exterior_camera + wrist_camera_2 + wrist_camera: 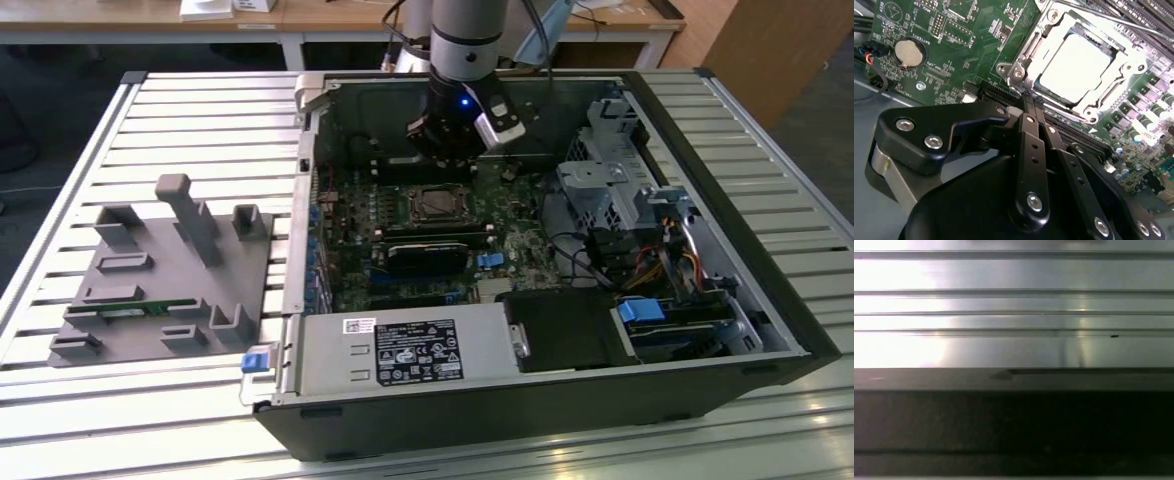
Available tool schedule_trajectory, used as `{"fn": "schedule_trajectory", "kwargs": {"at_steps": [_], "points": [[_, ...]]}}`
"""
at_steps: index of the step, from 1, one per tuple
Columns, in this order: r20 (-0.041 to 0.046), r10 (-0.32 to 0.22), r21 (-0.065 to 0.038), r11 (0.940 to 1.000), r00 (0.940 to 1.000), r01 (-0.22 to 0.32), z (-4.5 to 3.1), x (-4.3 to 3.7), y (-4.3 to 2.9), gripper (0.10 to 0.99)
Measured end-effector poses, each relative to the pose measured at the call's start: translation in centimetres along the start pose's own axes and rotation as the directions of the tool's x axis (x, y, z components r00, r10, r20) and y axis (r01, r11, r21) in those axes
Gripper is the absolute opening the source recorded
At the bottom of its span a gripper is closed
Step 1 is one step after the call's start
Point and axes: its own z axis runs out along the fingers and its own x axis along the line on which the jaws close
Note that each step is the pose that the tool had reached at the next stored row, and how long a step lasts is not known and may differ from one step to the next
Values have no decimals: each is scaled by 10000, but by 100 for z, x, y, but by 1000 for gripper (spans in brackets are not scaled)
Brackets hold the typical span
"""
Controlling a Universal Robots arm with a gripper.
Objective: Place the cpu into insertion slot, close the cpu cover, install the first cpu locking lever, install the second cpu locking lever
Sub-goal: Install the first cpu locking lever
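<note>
Item: open black desktop computer case [747,300] lying on its side on a slatted aluminium table [80,130], green circuit board exposed.

Item: cpu, small flat square chip with a dull silver-grey metal top [1074,62]. Location: seated in the insertion slot, the square silver-rimmed socket [438,204] on the green board [914,25]. In the second wrist view the chip lies flat and square within the frame.

Item: cpu cover, thin square silver metal frame plate with a large window [1126,62]. Condition: lying down around the chip, apparently closed over it.

Item: locking levers. A thin silver rod [1104,19] runs along the far side of the socket; whether it is latched cannot be told.

Item: black two-finger gripper [1032,102] on the silver arm [467,30]. Position: just beside the near edge of the socket, above a long black slot. Jaws: pressed together at the tips, holding nothing.

Item: grey moulded parts fixture [160,280], on the table at the exterior view's left of the case.

Assessment: chip placement and cover closing look done; the work in hand appears to be a locking lever. The next move calls for closed fingertips set against a thin rod, pushed down and hooked under its catch without scraping the board.
</note>
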Motion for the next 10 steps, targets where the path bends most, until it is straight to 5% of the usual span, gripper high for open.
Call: {"fn": "schedule_trajectory", "kwargs": {"at_steps": [10], "points": [[-1, 0, 1, 10000, 10000, 0, 0, -2, -33, 118]]}}
